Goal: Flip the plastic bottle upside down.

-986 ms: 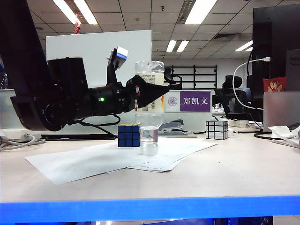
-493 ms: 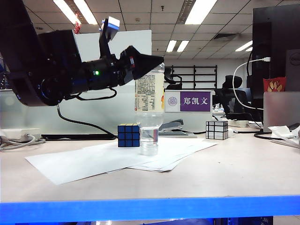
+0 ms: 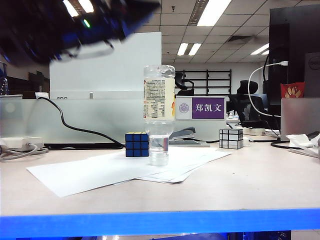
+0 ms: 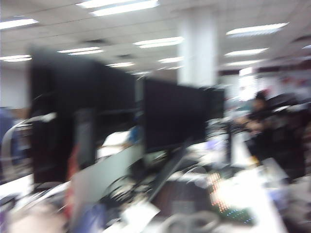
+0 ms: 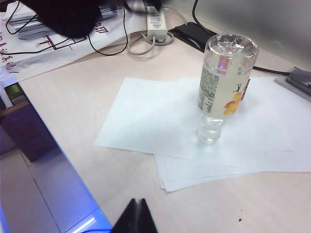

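Note:
The plastic bottle (image 3: 159, 100) stands upside down on its cap in the middle of the table, on white paper sheets (image 3: 90, 172). Nothing touches it. The right wrist view shows the plastic bottle (image 5: 224, 82) with its fruit label, base up. My left gripper (image 3: 142, 7) is a dark blur high at the exterior view's top left, well above the bottle; its jaws cannot be made out. The left wrist view is blurred and shows only the office. My right gripper (image 5: 137, 206) is shut and empty, above the table's front edge, apart from the bottle.
A blue-faced cube (image 3: 137, 144) sits just behind the bottle to its left. A mirrored cube (image 3: 231, 138) and a stapler (image 3: 182, 135) lie further back right. A power strip (image 5: 157, 22) with cables lies beyond the paper (image 5: 155, 116).
My left gripper, which stood around the bottle's upper body, has lifted up and away to the top left. The bottle stays standing on its cap.

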Robot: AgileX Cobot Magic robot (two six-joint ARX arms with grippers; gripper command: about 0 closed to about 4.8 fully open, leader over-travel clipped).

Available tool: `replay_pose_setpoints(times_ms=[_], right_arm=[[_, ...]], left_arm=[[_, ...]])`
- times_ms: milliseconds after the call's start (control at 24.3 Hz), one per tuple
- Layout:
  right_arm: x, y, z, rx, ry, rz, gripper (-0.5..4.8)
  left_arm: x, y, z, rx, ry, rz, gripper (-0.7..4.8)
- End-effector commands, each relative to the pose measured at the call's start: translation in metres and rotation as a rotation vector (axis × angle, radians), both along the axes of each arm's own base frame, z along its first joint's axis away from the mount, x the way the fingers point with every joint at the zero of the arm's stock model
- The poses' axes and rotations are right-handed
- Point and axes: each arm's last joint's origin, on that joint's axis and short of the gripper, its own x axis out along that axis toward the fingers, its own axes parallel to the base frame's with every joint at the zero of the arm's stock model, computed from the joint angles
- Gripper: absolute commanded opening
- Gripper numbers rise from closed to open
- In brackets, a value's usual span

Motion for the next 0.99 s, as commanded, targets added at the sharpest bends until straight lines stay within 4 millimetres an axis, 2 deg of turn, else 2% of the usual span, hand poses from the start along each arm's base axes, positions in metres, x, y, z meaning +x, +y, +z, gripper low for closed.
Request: replay_pose_setpoints(times_ms=[41, 82, 123, 247, 288, 329, 370, 411, 452, 493, 534, 617, 699, 781, 863, 986], right_arm=[[-0.005, -0.002, 0.017, 0.041, -0.074, -0.004, -0.09], [-0.006, -0.003, 0.022, 0.052, -0.092, -0.005, -0.09], [-0.01, -0.005, 0.032, 0.084, -0.129, -0.008, -0.09], [-0.021, -0.011, 0.056, 0.167, -0.267, -0.009, -0.09], [-0.028, -0.015, 0.065, 0.206, -0.334, -0.009, -0.09], [-0.033, -0.017, 0.071, 0.228, -0.376, -0.009, -0.09], [-0.041, -0.021, 0.078, 0.262, -0.441, -0.008, -0.09], [-0.045, -0.024, 0.082, 0.281, -0.477, -0.007, -0.09], [-0.052, -0.027, 0.085, 0.304, -0.521, -0.006, -0.09], [-0.055, -0.029, 0.087, 0.313, -0.538, -0.006, -0.09], [-0.061, -0.032, 0.088, 0.322, -0.556, -0.01, -0.09], [-0.069, -0.036, 0.088, 0.331, -0.573, -0.009, -0.09], [-0.078, -0.041, 0.088, 0.34, -0.59, -0.008, -0.09], [-0.088, -0.046, 0.089, 0.357, -0.622, -0.008, -0.09], [-0.098, -0.053, 0.089, 0.393, -0.646, -0.054, -0.09], [-0.108, -0.062, 0.087, 0.526, -0.549, -0.183, -0.09]], left_arm=[[-0.022, 0.025, 0.047, 0.006, 0.119, -0.163, -0.05], [-0.031, 0.032, 0.06, 0.028, 0.119, -0.195, -0.05], [-0.05, 0.045, 0.084, 0.071, 0.09, -0.248, -0.05], [-0.095, 0.077, 0.133, 0.067, 0.048, -0.242, -0.05], [-0.12, 0.091, 0.154, 0.054, 0.035, -0.226, -0.05], [-0.137, 0.099, 0.166, 0.042, 0.035, -0.219, -0.05], [-0.167, 0.111, 0.183, 0.023, 0.03, -0.203, -0.05], [-0.187, 0.118, 0.192, 0.017, 0.013, -0.186, -0.05], [-0.219, 0.127, 0.204, 0.013, -0.028, -0.151, -0.05], [-0.24, 0.13, 0.21, 0.014, -0.048, -0.126, -0.05], [-0.272, 0.133, 0.217, 0.026, -0.064, -0.079, -0.05], [-0.321, 0.13, 0.221, 0.074, -0.087, 0.02, -0.05], [-0.365, 0.121, 0.215, 0.122, -0.147, 0.141, -0.05], [-0.391, 0.111, 0.203, 0.126, -0.18, 0.315, -0.05], [-0.403, 0.104, 0.187, 0.074, -0.183, 0.538, -0.05], [-0.404, 0.108, 0.167, -0.065, -0.048, 0.804, -0.05]])
